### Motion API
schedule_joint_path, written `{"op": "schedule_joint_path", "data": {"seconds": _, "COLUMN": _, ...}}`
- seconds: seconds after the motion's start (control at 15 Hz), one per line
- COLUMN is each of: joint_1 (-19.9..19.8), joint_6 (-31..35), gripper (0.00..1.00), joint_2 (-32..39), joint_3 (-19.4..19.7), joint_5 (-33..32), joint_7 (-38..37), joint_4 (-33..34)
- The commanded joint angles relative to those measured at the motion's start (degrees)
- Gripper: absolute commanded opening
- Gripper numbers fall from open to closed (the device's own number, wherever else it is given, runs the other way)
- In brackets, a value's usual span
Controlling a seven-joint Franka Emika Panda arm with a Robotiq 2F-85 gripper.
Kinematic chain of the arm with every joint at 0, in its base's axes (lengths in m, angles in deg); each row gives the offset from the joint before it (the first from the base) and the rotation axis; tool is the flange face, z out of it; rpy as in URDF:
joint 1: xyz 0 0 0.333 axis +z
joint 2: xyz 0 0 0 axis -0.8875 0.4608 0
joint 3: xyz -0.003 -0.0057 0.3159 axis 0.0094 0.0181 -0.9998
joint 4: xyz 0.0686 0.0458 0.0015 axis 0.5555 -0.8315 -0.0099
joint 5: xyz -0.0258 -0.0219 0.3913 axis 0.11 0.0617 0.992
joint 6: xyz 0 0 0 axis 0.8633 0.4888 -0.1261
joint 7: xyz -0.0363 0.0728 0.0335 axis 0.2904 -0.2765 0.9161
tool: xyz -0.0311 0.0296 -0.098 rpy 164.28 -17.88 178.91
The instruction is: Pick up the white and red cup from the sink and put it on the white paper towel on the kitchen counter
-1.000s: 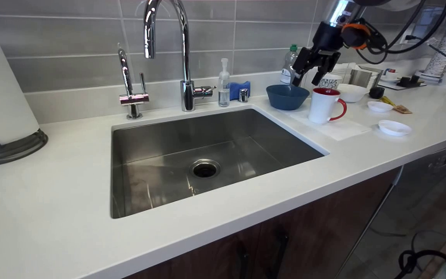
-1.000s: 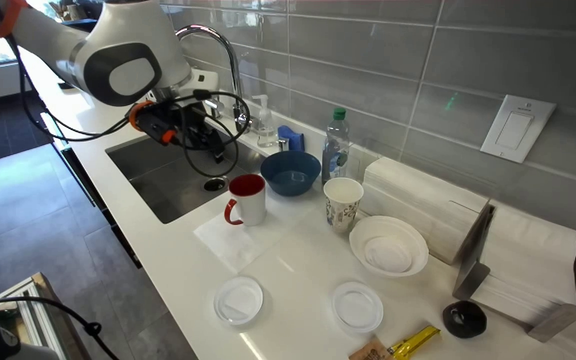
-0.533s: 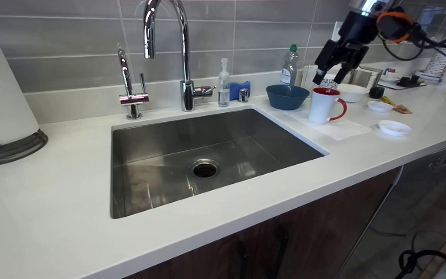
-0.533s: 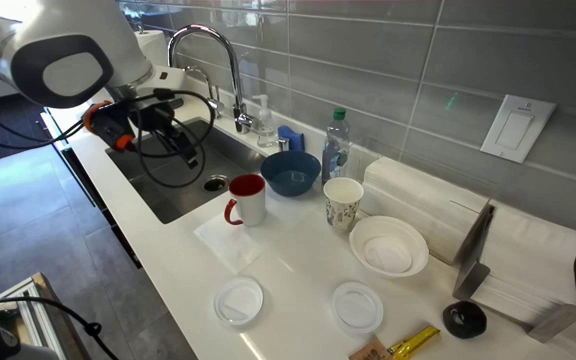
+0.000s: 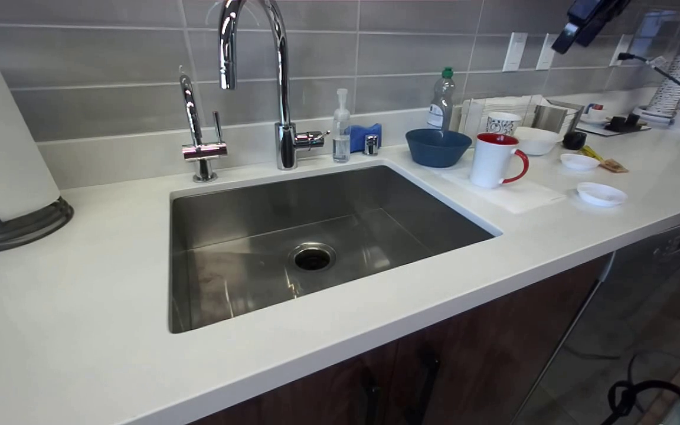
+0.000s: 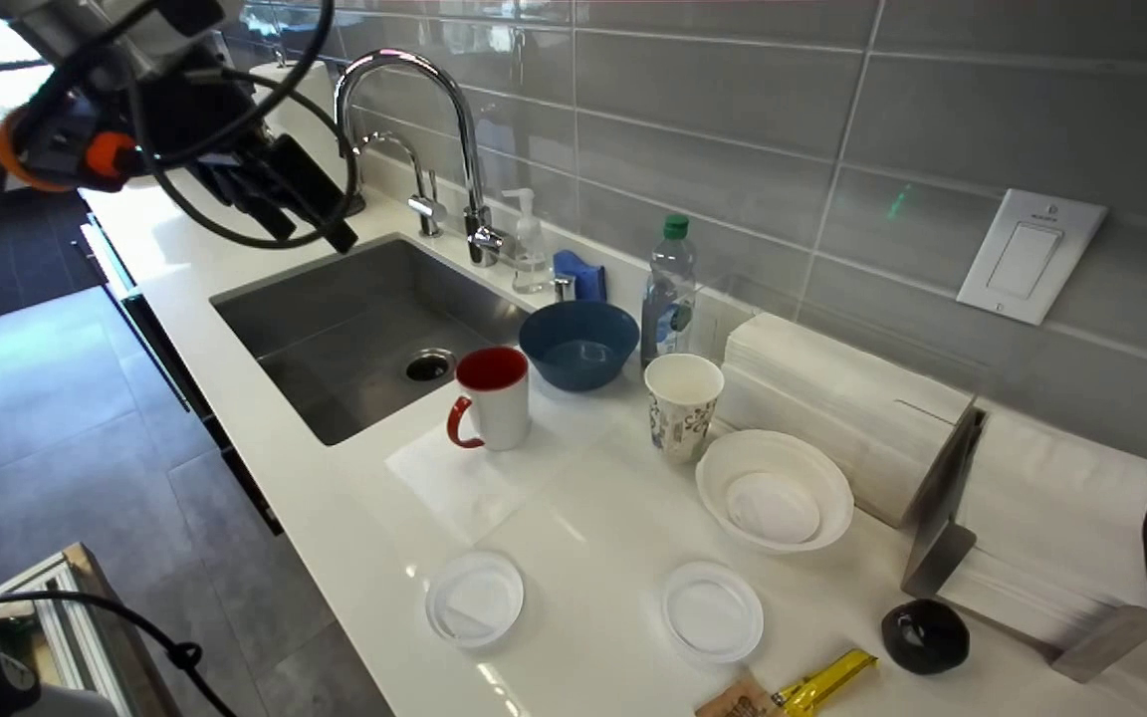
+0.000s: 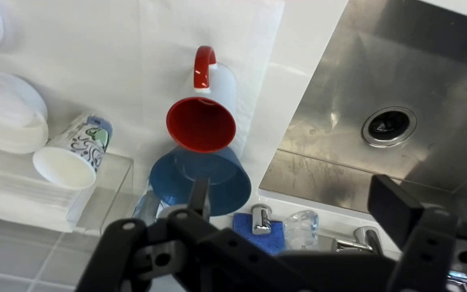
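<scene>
The white and red cup [image 5: 487, 166] stands upright on the white paper towel [image 5: 526, 199] on the kitchen counter [image 5: 434, 283], beside the sink. It also shows in an exterior view [image 6: 506, 416] and in the wrist view [image 7: 224, 87], red inside, with its red handle free. The paper towel [image 6: 449, 488] lies flat under it. The sink [image 5: 245, 277] holds nothing that I can see. My gripper [image 7: 291, 194] is open and empty, its fingers wide apart. It hangs high above the counter and sink, apart from the cup, in both exterior views [image 5: 574, 42] [image 6: 313, 229].
A blue bowl [image 6: 578, 366] stands close behind the cup. A patterned paper cup [image 6: 678, 428], a white bowl [image 6: 775, 493], a dish soap bottle [image 6: 670, 289] and white lids [image 6: 475, 597] are nearby. The tall faucet [image 5: 284, 77] rises behind the sink.
My open gripper has moved up and away from the cup, toward the upper right in an exterior view. The cup and paper towel have not moved.
</scene>
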Motion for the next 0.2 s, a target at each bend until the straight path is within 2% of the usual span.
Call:
{"op": "schedule_joint_path", "data": {"seconds": 0.0, "joint_1": 0.9, "joint_6": -2.2, "gripper": 1.00, "joint_2": -2.0, "joint_3": 1.6, "joint_5": -0.4, "joint_7": 2.9, "joint_4": 0.3}}
{"op": "schedule_joint_path", "data": {"seconds": 0.13, "joint_1": 2.1, "joint_6": -4.9, "gripper": 1.00, "joint_2": -4.4, "joint_3": 4.4, "joint_5": -0.2, "joint_7": 7.2, "joint_4": 0.8}}
